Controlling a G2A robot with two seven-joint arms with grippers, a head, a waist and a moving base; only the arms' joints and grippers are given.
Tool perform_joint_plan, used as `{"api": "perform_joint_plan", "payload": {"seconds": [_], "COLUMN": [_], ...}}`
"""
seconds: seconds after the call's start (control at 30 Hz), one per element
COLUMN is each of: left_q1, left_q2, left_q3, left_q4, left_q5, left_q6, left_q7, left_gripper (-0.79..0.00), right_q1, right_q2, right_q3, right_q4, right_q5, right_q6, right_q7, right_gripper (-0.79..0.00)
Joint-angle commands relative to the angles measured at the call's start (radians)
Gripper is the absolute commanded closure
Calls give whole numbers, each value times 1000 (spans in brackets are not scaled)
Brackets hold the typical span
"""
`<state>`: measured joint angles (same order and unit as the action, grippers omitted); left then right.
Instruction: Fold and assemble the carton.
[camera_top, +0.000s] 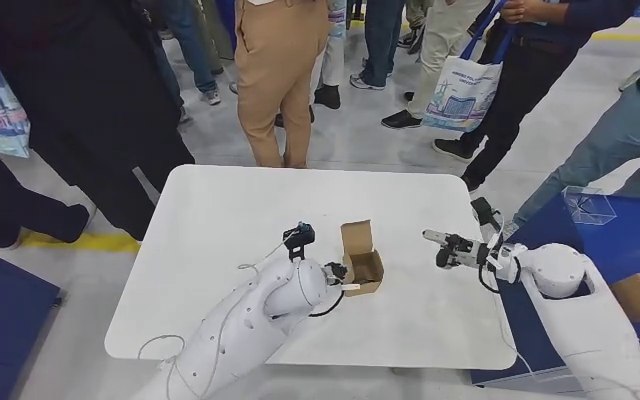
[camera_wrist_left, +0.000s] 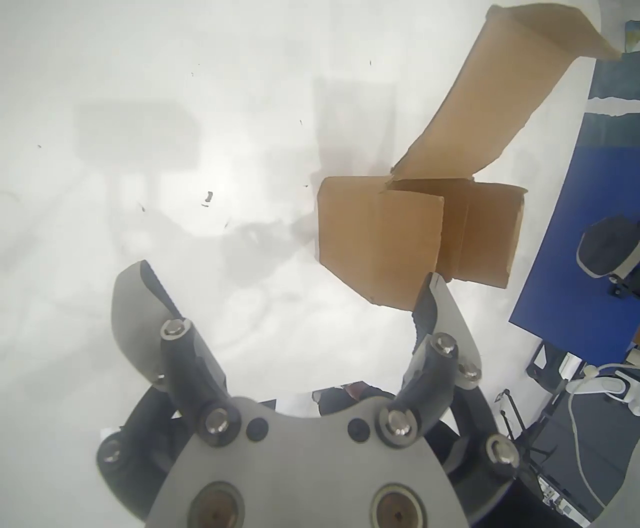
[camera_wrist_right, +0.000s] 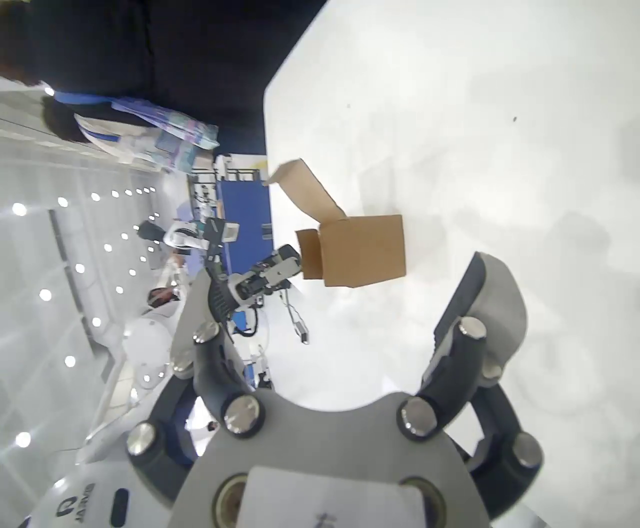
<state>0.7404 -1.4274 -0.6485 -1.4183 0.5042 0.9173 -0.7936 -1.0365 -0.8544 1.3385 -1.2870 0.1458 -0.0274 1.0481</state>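
Left gripper (camera_wrist_left: 287, 280), jaws spread, just beside the carton (camera_wrist_left: 380, 245); right gripper (camera_wrist_right: 345, 275) likewise, farther off.

White arm shells (camera_top: 255, 320), left gripper (camera_wrist_left: 287, 275) and right gripper (camera_wrist_right: 342, 270) of grey plates (camera_wrist_left: 310, 475), fastened by silver screws (camera_wrist_left: 218, 421), lined with black ribbed pads (camera_wrist_left: 159, 290).

Small brown cardboard carton (camera_top: 365, 268), body squared up, sits upright approx mid white tabletop (camera_top: 230, 220). Top open; lid flap w/ tuck tab stands up at far side, one side flap sticks out.
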Motion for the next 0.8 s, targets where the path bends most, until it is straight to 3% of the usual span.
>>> {"api": "perform_joint_plan", "payload": {"seconds": [0.0, 0.5, 0.77], "left_q1": [-18, -101, -106], "left_q2": [-11, -76, -90], "left_q3": [13, 88, 84], "left_q4": [31, 186, 214], "left_q5": [-7, -25, -38], "left_q6": [-2, 6, -2], "left_q7": [1, -21, -24], "left_gripper": [-785, -785, -785], "right_q1": [9, 66, 89], "right_q2": [-2, -41, -66], "right_q3": [-25, -242, -310], "right_q4": [-11, -51, -57], "right_q5": [-70, -377, -422], "right_q6": [20, 36, 54], "right_q7": [-26, -144, -192], "right_gripper": [-785, -785, -785]}}
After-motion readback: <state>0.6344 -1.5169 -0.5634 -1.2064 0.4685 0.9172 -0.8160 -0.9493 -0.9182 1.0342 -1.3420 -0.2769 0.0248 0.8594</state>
